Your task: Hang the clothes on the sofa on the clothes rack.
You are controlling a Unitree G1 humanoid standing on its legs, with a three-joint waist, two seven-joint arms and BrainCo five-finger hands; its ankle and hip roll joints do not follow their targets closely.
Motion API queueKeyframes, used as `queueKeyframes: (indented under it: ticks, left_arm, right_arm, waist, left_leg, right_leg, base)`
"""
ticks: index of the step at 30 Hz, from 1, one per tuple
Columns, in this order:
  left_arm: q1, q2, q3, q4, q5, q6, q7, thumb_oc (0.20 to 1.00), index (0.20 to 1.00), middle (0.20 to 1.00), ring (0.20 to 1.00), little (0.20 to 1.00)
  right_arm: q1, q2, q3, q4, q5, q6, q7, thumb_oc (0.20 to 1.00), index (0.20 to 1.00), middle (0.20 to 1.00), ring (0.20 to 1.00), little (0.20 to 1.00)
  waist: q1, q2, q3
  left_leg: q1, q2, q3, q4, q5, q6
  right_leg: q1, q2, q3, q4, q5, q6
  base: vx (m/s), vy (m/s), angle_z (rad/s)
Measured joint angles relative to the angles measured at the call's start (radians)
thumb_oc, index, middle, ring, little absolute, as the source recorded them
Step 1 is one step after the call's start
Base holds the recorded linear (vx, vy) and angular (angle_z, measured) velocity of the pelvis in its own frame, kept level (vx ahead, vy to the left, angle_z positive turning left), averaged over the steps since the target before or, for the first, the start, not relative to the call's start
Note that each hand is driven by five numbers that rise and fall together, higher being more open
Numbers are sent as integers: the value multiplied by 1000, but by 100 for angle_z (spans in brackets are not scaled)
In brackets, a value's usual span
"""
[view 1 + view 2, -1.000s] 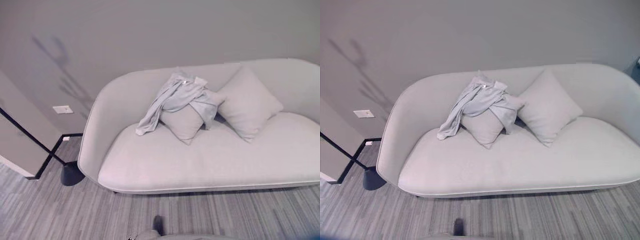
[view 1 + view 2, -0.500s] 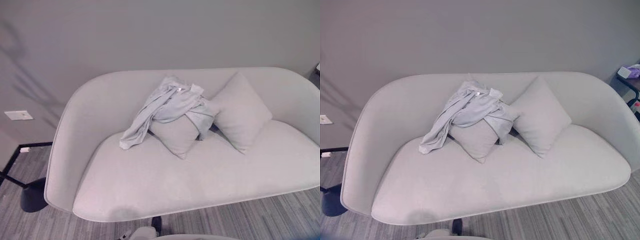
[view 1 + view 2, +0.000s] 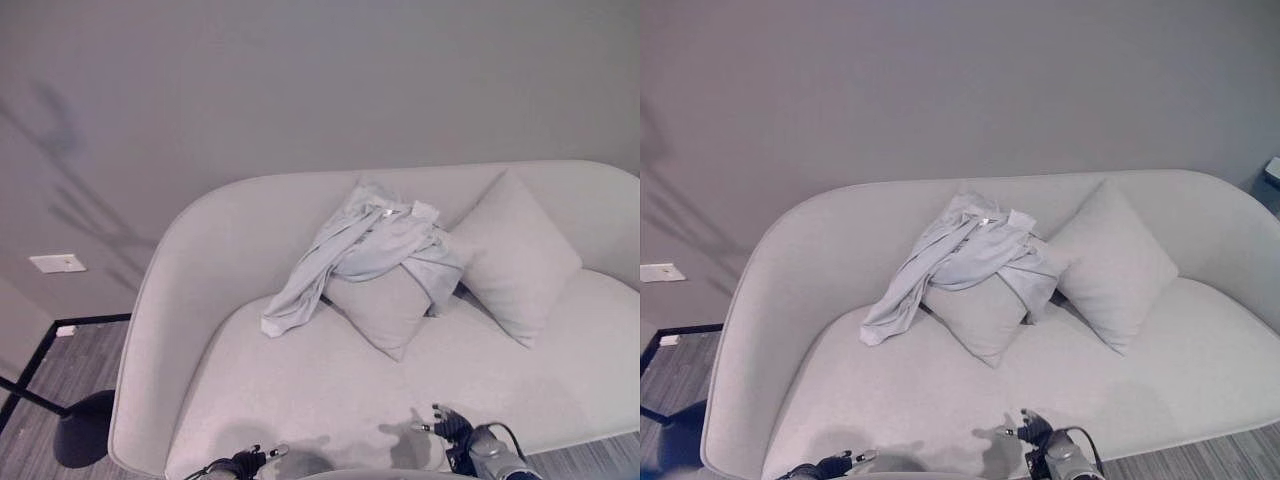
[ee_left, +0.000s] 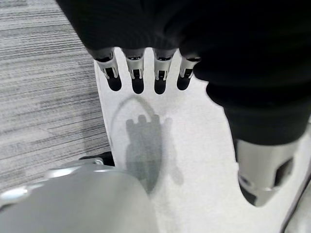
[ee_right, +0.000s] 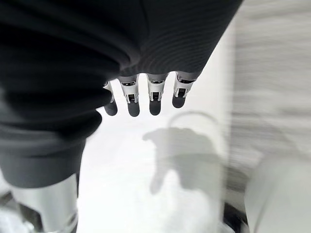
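The shirt (image 3: 365,250) lies crumpled on the sofa (image 3: 300,390), draped over the top of the left cushion (image 3: 385,305) and leaning against the backrest. One sleeve trails down to the left and touches the seat. A second cushion (image 3: 515,260) stands just beside the first, to the right, with the shirt's edge near it. The clothes rack's dark base (image 3: 82,430) sits on the floor by the sofa's left end.

Both hands hover low over the front edge of the seat, well apart from the shirt. The left hand (image 4: 146,73) has its fingers (image 4: 137,80) straight and spread, thumb held apart, and it holds nothing; below it are only bare seat fabric and the floor. The right hand (image 5: 146,97) is the same: fingers (image 5: 154,102) extended, thumb off to the side, empty, over the pale seat.

The step in hand looks like the approach, before any reach or grasp. The task has barely begun, since the shirt is untouched.

The next move likely calls for reaching forward and up across the seat to the bunched cloth on the cushion. A grasp near the collar or the thick middle fold would probably lift the whole garment. Pinching the cushion along with the cloth is a risk, and the hanging sleeve may drag.
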State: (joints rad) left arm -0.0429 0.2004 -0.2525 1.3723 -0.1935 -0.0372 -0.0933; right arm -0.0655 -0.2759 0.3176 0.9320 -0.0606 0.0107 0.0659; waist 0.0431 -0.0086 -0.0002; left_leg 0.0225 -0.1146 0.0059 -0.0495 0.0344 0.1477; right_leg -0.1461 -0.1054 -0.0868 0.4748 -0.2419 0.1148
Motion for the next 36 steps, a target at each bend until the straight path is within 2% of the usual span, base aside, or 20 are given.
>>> queueKeyframes:
  ticks: [1,2,3,4,7,8,10,12,14,16,17,19,20,22,24,26,28,29,32,36]
  left_arm:
    - [-2,6,-29,-3,46,9,-2,1000,1000,1000,1000,1000]
    - [-13,16,-69,-18,89,16,-15,1000,1000,1000,1000,1000]
    - [11,10,19,-12,91,0,-20,1000,1000,1000,1000,1000]
    - [55,17,118,13,84,1,-7,1000,1000,1000,1000,1000]
    - [125,-6,220,11,77,5,-8,1000,1000,1000,1000,1000]
    - [151,-12,253,34,57,5,-13,1000,1000,1000,1000,1000]
    - [169,1,260,55,56,13,-18,1000,1000,1000,1000,1000]
    - [171,5,299,65,58,13,-18,1000,1000,1000,1000,1000]
    - [171,8,294,79,62,14,-15,1000,1000,1000,1000,1000]
    - [171,8,290,83,71,10,-14,1000,1000,1000,1000,1000]
    - [174,12,280,81,81,3,-14,1000,1000,1000,1000,1000]
    - [168,26,238,79,97,-5,-13,1000,1000,1000,1000,1000]
    - [150,39,181,70,99,-5,-9,1000,1000,1000,1000,1000]
    - [130,59,137,44,99,-7,-5,1000,1000,1000,1000,1000]
    - [109,66,132,19,97,-14,0,1000,1000,1000,1000,1000]
    - [115,68,93,24,94,-8,9,1000,1000,1000,1000,1000]
    - [95,72,89,21,92,-9,15,1000,1000,1000,1000,1000]
    - [80,69,68,8,90,-13,20,1000,1000,1000,1000,1000]
    - [41,64,40,2,87,-22,36,1000,1000,1000,1000,1000]
    - [27,67,14,14,88,-25,59,1000,1000,1000,1000,1000]
  right_arm:
    - [19,-58,77,-77,-74,4,19,1000,1000,1000,1000,1000]
    - [16,-135,187,-140,-139,1,39,1000,1000,1000,1000,1000]
    - [87,-133,39,-222,-135,-2,46,1000,1000,1000,1000,1000]
    - [127,-114,-172,-323,-129,9,15,1000,1000,1000,1000,1000]
    - [216,-326,-247,-628,-181,9,16,1000,1000,1000,1000,1000]
    - [225,-422,-405,-686,-232,-3,-12,1000,1000,1000,1000,1000]
    - [192,-475,-499,-679,-289,-1,-62,1000,1000,1000,1000,1000]
    - [191,-518,-495,-770,-379,4,-71,1000,1000,1000,1000,1000]
    - [151,-550,-485,-912,-454,-53,-83,1000,1000,1000,1000,1000]
    - [88,-647,-412,-953,-496,-133,-82,1000,1000,1000,1000,1000]
    - [44,-654,-375,-923,-503,-149,-84,1000,1000,1000,1000,1000]
    - [-137,-649,-212,-767,-508,-154,-83,1000,1000,1000,1000,1000]
    - [-301,-604,-71,-595,-505,-149,-86,1000,1000,1000,1000,1000]
    - [-505,-563,169,-349,-507,-145,-89,1000,1000,1000,1000,1000]
    - [-526,-544,201,-330,-508,-155,-98,1000,1000,1000,1000,1000]
    - [-649,-452,312,-200,-508,-150,-106,1000,1000,1000,1000,1000]
    - [-698,-405,345,-109,-509,-137,-112,1000,1000,1000,1000,1000]
    - [-723,-372,351,-43,-509,-130,-126,1000,1000,1000,1000,1000]
    - [-775,-326,398,80,-542,-110,-158,1000,1000,1000,1000,1000]
    - [-801,-315,496,182,-662,-95,-196,1000,1000,1000,1000,1000]
  waist:
    - [-6,8,2]
    - [-13,-5,13]
    - [-5,-12,13]
    - [-11,-39,10]
    - [-11,-19,9]
    - [-13,-20,2]
    - [-7,-35,-11]
    - [-8,-43,-17]
    - [-6,-55,-25]
    - [14,-64,-30]
    - [27,-72,-32]
    - [52,-80,-37]
    - [79,-98,-28]
    - [114,-111,-28]
    - [171,-132,-20]
    - [198,-140,3]
    - [212,-157,22]
    - [238,-159,38]
    - [269,-141,101]
    - [275,-144,136]
  left_leg:
    - [-8,4,-13,3,-1,1]
    - [-7,2,-31,12,0,-1]
    - [0,3,-36,4,9,-13]
    - [18,1,-39,-8,3,-35]
    - [17,21,-37,-24,-16,-40]
    - [13,32,-37,-27,-17,-49]
    - [11,46,-37,-24,-22,-62]
    - [12,52,-45,-30,-24,-68]
    - [14,61,-51,-38,-20,-83]
    - [18,63,-77,-39,-18,-95]
    - [18,63,-82,-39,-14,-100]
    - [15,63,-87,-37,-13,-102]
    - [12,62,-96,-37,-12,-105]
    - [-12,59,-110,-34,-6,-112]
    - [-47,59,-113,-26,4,-123]
    - [-89,54,-122,4,3,-124]
    - [-121,50,-135,36,2,-125]
    - [-152,45,-147,57,4,-122]
    - [-209,39,-160,93,-6,-134]
    - [-252,33,-181,113,-13,-140]
  right_leg:
    - [11,7,11,-108,9,-8]
    - [23,10,18,-225,36,-22]
    - [28,19,40,-241,87,-24]
    - [57,29,74,-289,167,-32]
    - [97,45,65,-390,217,-35]
    - [128,50,39,-461,250,-47]
    - [148,62,23,-493,259,-60]
    - [164,70,16,-530,270,-69]
    - [181,79,5,-565,301,-74]
    - [193,81,-24,-565,295,-73]
    - [195,81,-35,-565,294,-73]
    - [195,81,-40,-565,293,-73]
    - [194,80,-47,-565,291,-69]
    - [180,76,-66,-564,279,-52]
    - [154,74,-85,-564,278,-53]
    - [135,70,-94,-564,279,-53]
    - [120,69,-112,-564,281,-53]
    - [100,67,-125,-560,292,-68]
    - [68,64,-146,-557,296,-71]
    - [49,62,-170,-562,295,-69]
  base:
    - [-3,-13,61]
    - [38,-29,72]
    - [114,-50,46]
    - [153,-61,4]
    - [98,-24,0]
    - [118,-11,22]
    - [94,-2,19]
    - [53,1,8]
    - [47,4,9]
    - [31,8,31]
    - [22,16,24]
    - [11,25,12]
    - [1,20,21]
    - [-12,14,38]
    - [-33,15,40]
    - [-86,6,22]
    - [-97,8,31]
    - [-81,4,29]
    - [-42,3,23]
    - [-18,-4,17]
